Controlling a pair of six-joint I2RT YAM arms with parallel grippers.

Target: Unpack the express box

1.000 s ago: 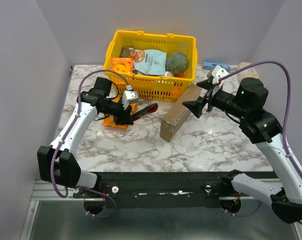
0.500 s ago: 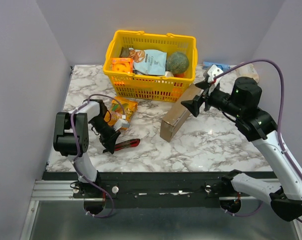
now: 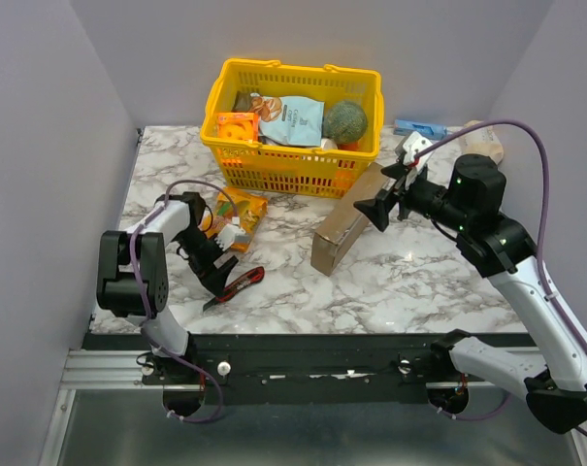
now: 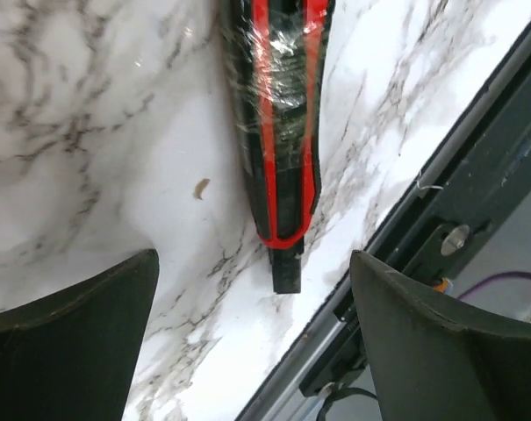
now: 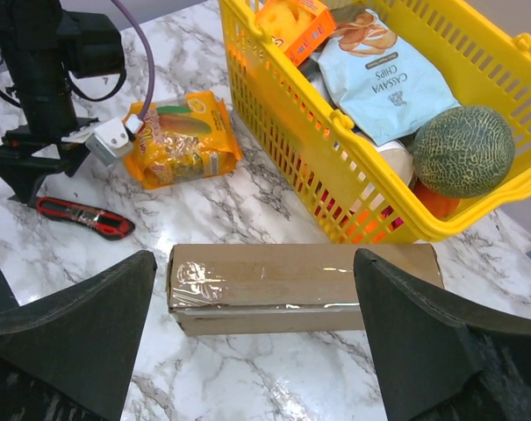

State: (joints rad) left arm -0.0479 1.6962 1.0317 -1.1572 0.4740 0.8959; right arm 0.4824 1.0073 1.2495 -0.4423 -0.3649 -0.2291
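Here, yellow basket [image 3: 293, 173] just beside express box [image 3: 349, 223] (cutter [image 3: 237, 284] well apart).

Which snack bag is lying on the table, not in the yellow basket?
The orange packet, flat on the table beside the basket. The pale blue chips bag sits inside it.

So the box [image 5: 300, 285] was plain matt cardboard, with glossy clear tape [image 5: 199, 282] on it. The table [image 3: 419, 282] looked like smooth, shiny marble. The basket [image 3: 291, 173] was hard yellow plastic, the knife [image 4: 278, 132] plastic under crinkly film [image 4: 283, 79], and the snack pack [image 5: 182, 140] glossy.
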